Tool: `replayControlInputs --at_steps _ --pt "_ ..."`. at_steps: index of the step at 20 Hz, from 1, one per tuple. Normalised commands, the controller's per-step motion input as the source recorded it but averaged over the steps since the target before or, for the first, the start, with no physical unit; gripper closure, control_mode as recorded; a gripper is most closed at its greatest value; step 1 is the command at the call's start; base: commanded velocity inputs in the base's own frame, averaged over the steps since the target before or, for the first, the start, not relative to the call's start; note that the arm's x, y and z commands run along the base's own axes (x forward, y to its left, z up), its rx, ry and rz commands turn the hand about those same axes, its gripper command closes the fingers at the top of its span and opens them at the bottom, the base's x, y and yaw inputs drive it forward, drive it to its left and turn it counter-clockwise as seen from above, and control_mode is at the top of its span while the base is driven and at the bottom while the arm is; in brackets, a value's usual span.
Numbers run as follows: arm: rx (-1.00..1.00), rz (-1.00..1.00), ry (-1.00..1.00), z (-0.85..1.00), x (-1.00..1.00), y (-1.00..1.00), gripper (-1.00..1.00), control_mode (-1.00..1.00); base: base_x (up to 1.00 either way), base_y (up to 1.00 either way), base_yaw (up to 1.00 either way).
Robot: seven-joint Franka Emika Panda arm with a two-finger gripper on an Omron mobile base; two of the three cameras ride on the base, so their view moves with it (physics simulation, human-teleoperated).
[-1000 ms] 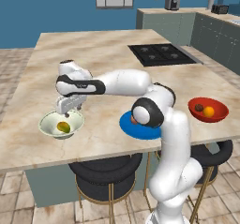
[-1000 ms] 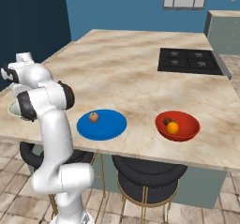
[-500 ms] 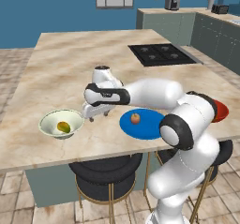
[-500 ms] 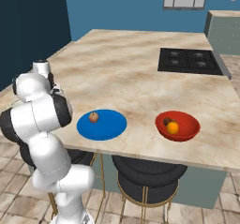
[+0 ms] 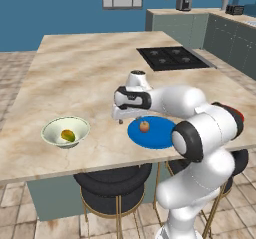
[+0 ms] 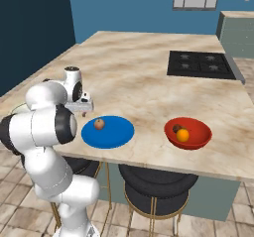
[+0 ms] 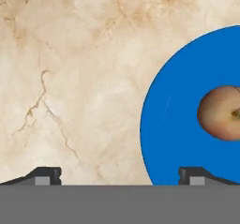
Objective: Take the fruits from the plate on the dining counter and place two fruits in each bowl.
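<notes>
A: Which step is in hand?

B: The gripper (image 5: 121, 120), fingers spread and empty, hangs over the dining counter (image 5: 85, 78) just left of the blue plate (image 5: 155, 135), near the apple (image 5: 144, 126) on it.

A: And next?

B: Likely centre over the apple, descend, grip. The red bowl (image 6: 191, 138) holds two fruits; the pale bowl (image 5: 54, 130) holds one green-yellow fruit (image 5: 67, 135).

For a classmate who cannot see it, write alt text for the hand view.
Seen from straight above, a pinkish-red apple sits on a bright blue plate at the right side of the picture, cut off by the edge. The rest is beige marble dining counter with brown veins, and the open gripper shows two dark fingertips at the bottom.
</notes>
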Motion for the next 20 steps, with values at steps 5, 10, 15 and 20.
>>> replayControlInputs --at_steps 5,10,15,20 --pt "-0.02 -0.22 0.28 0.11 0.45 -0.97 -1.00 -1.00 0.00 0.00 0.00" --pt "-0.09 -0.17 0.19 -0.10 0.10 -0.54 -1.00 -1.00 0.00 0.00 0.00" --pt "-0.03 -0.05 -0.16 -0.55 -0.13 -0.01 -1.00 -1.00 0.00 0.00 0.00" --pt "-0.04 0.00 -0.21 -0.47 -0.02 0.12 -1.00 -1.00 0.00 0.00 0.00"
